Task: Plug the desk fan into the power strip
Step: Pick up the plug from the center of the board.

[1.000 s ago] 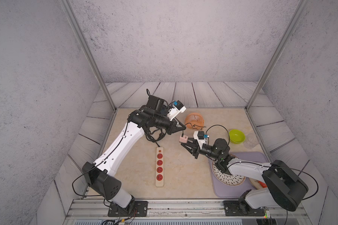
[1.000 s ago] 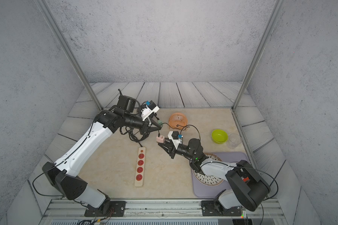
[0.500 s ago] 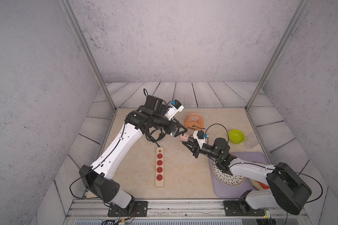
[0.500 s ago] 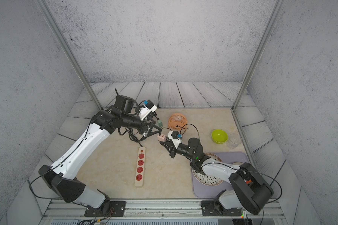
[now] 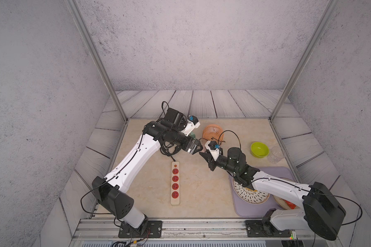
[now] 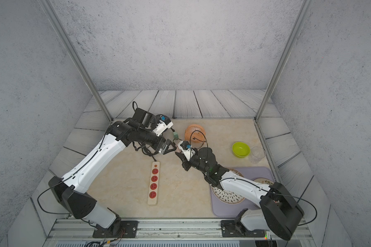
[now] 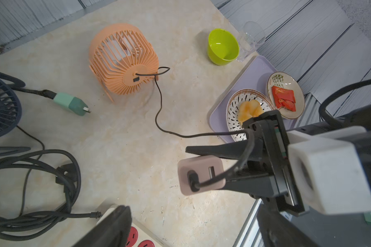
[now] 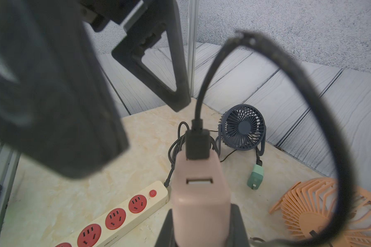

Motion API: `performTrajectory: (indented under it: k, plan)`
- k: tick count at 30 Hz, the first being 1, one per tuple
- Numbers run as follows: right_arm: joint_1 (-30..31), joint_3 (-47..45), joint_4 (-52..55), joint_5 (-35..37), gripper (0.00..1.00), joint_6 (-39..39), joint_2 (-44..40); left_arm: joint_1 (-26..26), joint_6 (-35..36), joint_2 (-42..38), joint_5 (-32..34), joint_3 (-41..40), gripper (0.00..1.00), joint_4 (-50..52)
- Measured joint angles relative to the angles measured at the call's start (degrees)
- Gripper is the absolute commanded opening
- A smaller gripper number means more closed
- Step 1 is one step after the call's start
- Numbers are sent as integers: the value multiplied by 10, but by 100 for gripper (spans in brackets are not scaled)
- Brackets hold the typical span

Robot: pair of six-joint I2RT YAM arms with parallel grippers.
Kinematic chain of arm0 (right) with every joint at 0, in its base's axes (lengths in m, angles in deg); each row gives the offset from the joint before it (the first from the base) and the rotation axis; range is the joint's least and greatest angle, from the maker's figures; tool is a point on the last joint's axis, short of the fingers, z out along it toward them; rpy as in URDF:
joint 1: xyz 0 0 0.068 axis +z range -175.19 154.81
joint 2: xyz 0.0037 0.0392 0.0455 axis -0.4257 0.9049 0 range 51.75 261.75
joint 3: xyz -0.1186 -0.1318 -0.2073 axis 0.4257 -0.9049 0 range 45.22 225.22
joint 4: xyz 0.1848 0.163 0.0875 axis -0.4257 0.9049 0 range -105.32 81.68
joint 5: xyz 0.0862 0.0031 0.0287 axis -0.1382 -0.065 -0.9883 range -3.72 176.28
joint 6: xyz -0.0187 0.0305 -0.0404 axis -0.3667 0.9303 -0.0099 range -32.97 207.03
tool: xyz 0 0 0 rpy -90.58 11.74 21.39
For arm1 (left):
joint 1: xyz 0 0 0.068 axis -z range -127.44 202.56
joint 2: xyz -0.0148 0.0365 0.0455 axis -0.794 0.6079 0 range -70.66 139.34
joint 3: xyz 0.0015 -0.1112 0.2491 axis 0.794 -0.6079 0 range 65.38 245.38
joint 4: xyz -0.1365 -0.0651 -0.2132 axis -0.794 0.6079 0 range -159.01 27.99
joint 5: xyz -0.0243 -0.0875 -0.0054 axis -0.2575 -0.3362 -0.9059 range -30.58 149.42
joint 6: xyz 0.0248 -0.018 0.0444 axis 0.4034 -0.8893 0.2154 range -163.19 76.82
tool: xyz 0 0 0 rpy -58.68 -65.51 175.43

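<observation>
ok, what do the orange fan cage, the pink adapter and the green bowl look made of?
orange fan cage: looks like moulded plastic, matte, with thin even ribs in one solid colour.
pink adapter: plastic, smooth satin finish, with rounded edges and a soft sheen.
green bowl: glossy, with bright highlights inside. Could be plastic or glazed ceramic, can't tell.

Two fans (image 8: 242, 128) (image 8: 330, 209), two adapters (image 8: 199, 192) (image 8: 255, 177), two plates (image 7: 234, 107) (image 7: 287, 80), one power strip (image 5: 175, 181), bowl (image 7: 223, 47), cup (image 7: 252, 36) and tray (image 7: 259, 68).
</observation>
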Motion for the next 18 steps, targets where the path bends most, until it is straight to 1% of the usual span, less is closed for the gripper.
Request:
performTrajectory:
  k: [5, 11, 18]
  plan:
    - [11, 12, 25, 17, 0, -5, 1, 10, -13, 16, 3, 0, 94, 0]
    - [18, 16, 28, 26, 0, -9, 1, 10, -24, 29, 15, 0, 88, 0]
    - [28, 19, 32, 28, 0, -16, 7, 10, -40, 38, 3, 0, 71, -6]
